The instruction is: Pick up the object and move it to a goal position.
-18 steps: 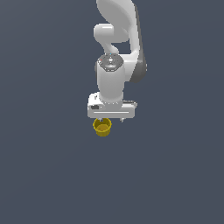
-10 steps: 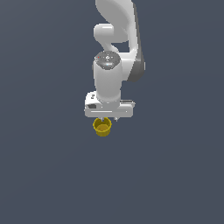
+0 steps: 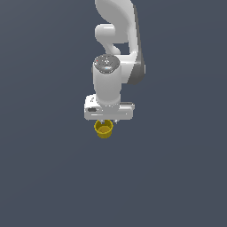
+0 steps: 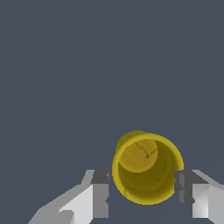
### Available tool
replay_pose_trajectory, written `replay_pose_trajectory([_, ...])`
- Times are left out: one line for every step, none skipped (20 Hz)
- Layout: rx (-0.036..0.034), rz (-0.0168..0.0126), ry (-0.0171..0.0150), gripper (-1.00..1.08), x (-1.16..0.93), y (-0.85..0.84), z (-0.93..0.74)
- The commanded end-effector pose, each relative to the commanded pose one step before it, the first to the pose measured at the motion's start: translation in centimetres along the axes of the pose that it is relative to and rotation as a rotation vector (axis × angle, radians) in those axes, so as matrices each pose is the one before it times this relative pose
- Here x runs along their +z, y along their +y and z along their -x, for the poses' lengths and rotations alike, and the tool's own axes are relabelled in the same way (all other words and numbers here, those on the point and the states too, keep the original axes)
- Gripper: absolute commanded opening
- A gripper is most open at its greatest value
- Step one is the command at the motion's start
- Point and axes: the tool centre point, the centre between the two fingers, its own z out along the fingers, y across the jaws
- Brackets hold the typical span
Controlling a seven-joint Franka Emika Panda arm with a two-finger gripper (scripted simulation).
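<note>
The object, a small yellow cup (image 3: 103, 129), stands upright on the dark floor under my white gripper (image 3: 104, 122). The wrist view looks down into the hollow of the cup (image 4: 146, 168). My gripper (image 4: 142, 190) is off-centre above it, with one finger (image 4: 101, 194) over one side of the rim and the other finger just outside the opposite side. The jaws stand about a cup's width apart, not gripping it. In the exterior view the fingertips show below the hand.
A flat dark grey floor (image 3: 48, 177) spreads all around the cup. The white arm (image 3: 117, 40) rises behind the hand toward the top of the exterior view.
The wrist has leaned slightly toward the exterior view's left. The cup stays in the same spot under the hand.
</note>
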Motion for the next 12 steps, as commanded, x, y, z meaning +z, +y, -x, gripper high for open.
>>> replay_pose_trajectory([-0.02367,0.00103,-0.01319,0.28,0.452,0.43,0.033])
replay_pose_trajectory([-0.01227,0.00032,-0.00656,0.28,0.223,0.206,0.017])
replay_pose_trajectory([-0.01339,0.00022,-0.00717,0.28,0.243,0.226,0.022])
replay_pose_trajectory([-0.01453,0.00007,-0.00778,0.28,0.265,0.245,0.027])
replay_pose_trajectory([-0.01568,-0.00011,-0.0084,0.28,0.286,0.263,0.034])
replay_pose_trajectory([-0.01681,-0.00033,-0.00901,0.28,0.307,0.283,0.042])
replay_pose_trajectory([-0.01795,-0.0006,-0.00961,0.28,0.329,0.301,0.051])
replay_pose_trajectory([-0.01908,-0.00092,-0.0102,0.28,0.351,0.319,0.061])
replay_pose_trajectory([-0.02022,-0.00129,-0.01078,0.28,0.373,0.337,0.072])
replay_pose_trajectory([-0.02134,-0.00171,-0.01133,0.28,0.394,0.354,0.085])
replay_pose_trajectory([-0.02212,-0.00216,-0.01169,0.28,0.41,0.365,0.097])
replay_pose_trajectory([-0.02205,-0.00253,-0.01158,0.28,0.41,0.361,0.106])
